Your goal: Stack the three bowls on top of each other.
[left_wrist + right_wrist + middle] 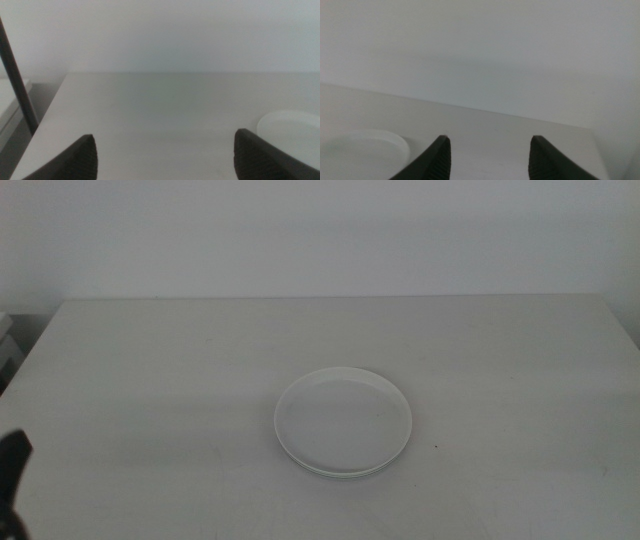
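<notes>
The bowls (343, 420) sit in one stack at the middle of the white table (150, 370). The top one looks white. Thin rims of others show under its near edge (340, 474), and their colours are too faint to tell apart. The stack also shows in the left wrist view (292, 131) and in the right wrist view (362, 145). My left gripper (165, 136) is open and empty, back from the stack; its tip shows at the middle view's bottom left (12, 458). My right gripper (490, 137) is partly shut and empty, off to the stack's side and out of the middle view.
A pale wall stands behind the table's far edge (330, 298). A white object (6, 340) lies off the table's left side. A dark slanted pole (16, 80) stands by the table's left corner in the left wrist view.
</notes>
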Controlling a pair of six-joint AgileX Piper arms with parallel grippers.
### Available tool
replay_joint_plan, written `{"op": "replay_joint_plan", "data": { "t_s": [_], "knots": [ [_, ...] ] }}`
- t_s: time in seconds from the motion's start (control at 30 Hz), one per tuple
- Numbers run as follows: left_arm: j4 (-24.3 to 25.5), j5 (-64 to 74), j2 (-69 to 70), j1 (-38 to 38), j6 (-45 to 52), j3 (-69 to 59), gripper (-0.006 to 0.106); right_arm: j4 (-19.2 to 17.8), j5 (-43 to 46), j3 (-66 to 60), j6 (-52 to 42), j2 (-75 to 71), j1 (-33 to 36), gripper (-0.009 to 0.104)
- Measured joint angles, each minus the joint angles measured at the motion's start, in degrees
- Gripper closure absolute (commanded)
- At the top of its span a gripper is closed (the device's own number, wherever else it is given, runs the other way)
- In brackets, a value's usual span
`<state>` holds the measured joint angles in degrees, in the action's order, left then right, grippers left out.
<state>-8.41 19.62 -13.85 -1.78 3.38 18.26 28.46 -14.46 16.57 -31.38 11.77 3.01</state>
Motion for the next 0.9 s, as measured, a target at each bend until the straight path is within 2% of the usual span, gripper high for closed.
{"op": "replay_joint_plan", "data": {
  "t_s": [0.17, 0.3, 0.53, 0.67, 0.9],
  "knots": [
    [1.6, -3.8, 3.0, 0.0, 0.0, -7.1, -0.004, -8.8, 0.8, -6.6, 0.0, -5.8, -0.1, 0.054],
    [1.9, -5.1, 6.9, 0.0, 0.0, -11.9, -0.004, -12.1, 0.9, -11.1, 0.0, -9.6, -1.3, 0.054],
    [1.9, -4.9, 13.5, 0.0, 0.0, -19.5, -0.004, -11.7, 1.0, -16.6, 0.0, -12.3, -3.9, 0.054],
    [1.9, -4.4, 14.5, 0.0, 0.0, -19.9, -0.004, -9.4, 1.1, -18.1, 0.0, -12.3, -4.2, 0.054],
    [1.9, -4.6, 14.6, 0.0, 0.0, -20.0, -0.004, -9.0, 2.2, -18.1, 0.0, -12.3, -4.3, 0.054]
  ]
}}
